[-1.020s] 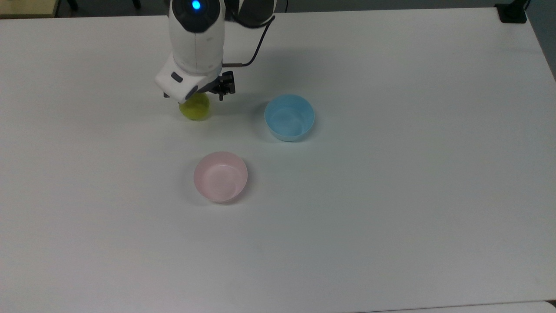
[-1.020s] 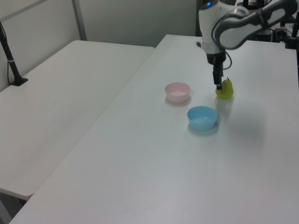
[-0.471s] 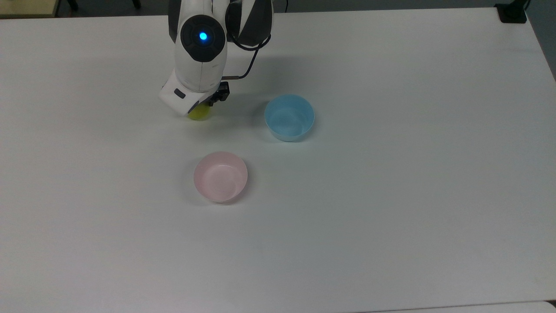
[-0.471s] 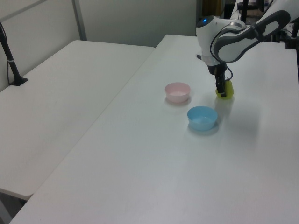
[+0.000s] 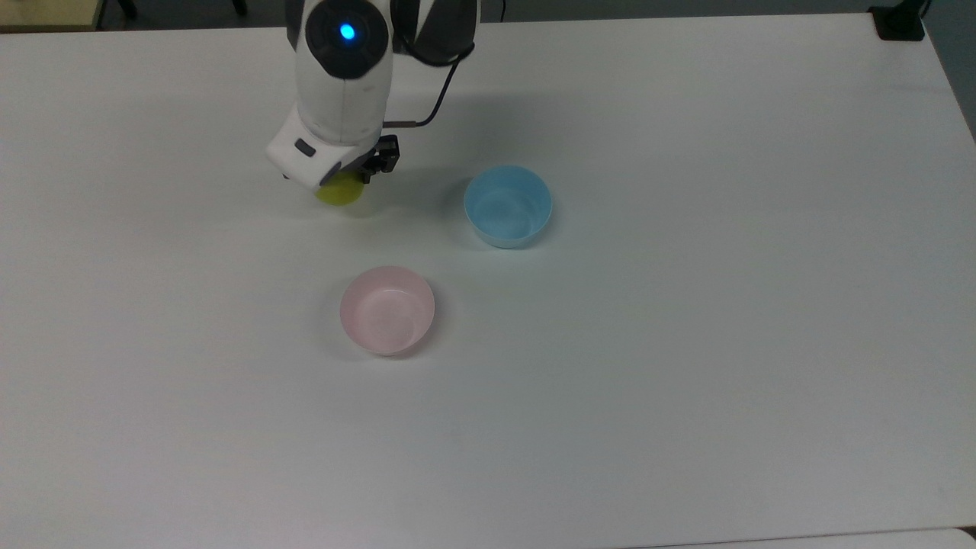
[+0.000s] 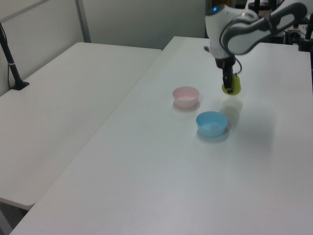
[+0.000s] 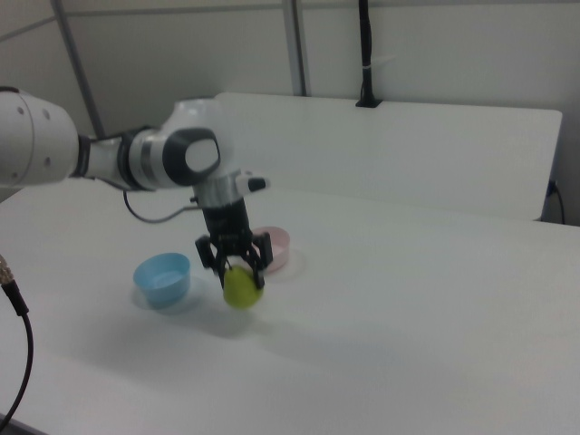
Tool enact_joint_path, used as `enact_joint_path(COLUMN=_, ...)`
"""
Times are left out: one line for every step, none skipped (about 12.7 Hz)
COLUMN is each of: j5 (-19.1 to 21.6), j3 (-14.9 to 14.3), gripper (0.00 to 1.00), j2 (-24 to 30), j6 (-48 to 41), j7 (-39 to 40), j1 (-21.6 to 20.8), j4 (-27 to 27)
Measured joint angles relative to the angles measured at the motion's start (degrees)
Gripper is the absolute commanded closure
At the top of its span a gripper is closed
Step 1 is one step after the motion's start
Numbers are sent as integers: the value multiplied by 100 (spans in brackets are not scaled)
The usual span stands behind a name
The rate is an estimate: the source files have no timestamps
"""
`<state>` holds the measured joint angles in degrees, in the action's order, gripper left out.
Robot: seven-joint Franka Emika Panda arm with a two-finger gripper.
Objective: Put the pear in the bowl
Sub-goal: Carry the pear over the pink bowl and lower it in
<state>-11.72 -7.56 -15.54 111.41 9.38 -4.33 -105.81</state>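
Claw: claw (image 7: pixel 237 269) clamped on the pear's upper part, fingers either side of it in the right view, pointing down at a slight tilt.
Pear: pear (image 7: pixel 241 288) hangs off the table, a gap and soft shadow beneath it in the right view; in the left view the pear (image 6: pixel 232 84) sits clear above its shadow.
Change: a sec ago the pear stood on the table w/ the claw lowered round it; now it's airborne. Lift done, grasp looks sound.
Arm: white arm (image 5: pixel 343 84) covers most of the fruit from above; a yellow-green sliver of pear (image 5: pixel 341 193) peeks out below the wrist.
Pink bowl: pink bowl (image 5: pixel 387 309) empty, well apart from the pear, toward the top view's bottom and slightly to the top view's right.
Blue bowl: blue bowl (image 5: pixel 508 206) also empty, off to the top view's right of the pear; not the target.
Table: white table (image 5: pixel 686 343) otherwise bare around both bowls.
Meaning: pick-up stage appears over; carry to the pink bowl comes next, approx. halfway thru the job. Risk: round fruit held near its narrow top could slip during the carry.
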Motion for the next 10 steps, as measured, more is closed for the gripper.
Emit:
enact_joint_path(j5=276, j3=-19, gripper=62, j2=37, j6=-110, j7=20, j1=-7, j4=287)
enact_joint_path(j5=541, j3=-75, gripper=61, j2=33, j6=-181, j7=30, j1=-46, j4=578)
enact_joint_path(j5=817, j3=-146, gripper=61, j2=-31, j6=-271, j7=31, j1=-109, j4=911)
enact_joint_path(j5=1066, j3=-212, gripper=60, j2=-169, j6=-390, j7=31, j1=-171, j4=1254)
enact_joint_path(j5=1244, j3=-267, gripper=60, j2=-376, j6=-486, j7=0, j1=-228, j4=1583)
enact_joint_path(j5=1331, j3=-328, gripper=60, j2=-628, j6=-501, j7=-129, j1=-304, j4=1870)
enact_joint_path(j5=1408, j3=-408, gripper=60, j2=-932, j6=-501, j7=-327, j1=-402, j4=2147)
enact_joint_path(j5=1557, j3=-534, gripper=60, j2=-1262, j6=-500, j7=-518, j1=-524, j4=2430)
enact_joint_path(j5=1706, j3=-688, gripper=60, j2=-1608, j6=-495, j7=-665, j1=-645, j4=2734)
enact_joint_path(j5=1803, j3=-793, gripper=60, j2=-1888, j6=-413, j7=-786, j1=-720, j4=2970)
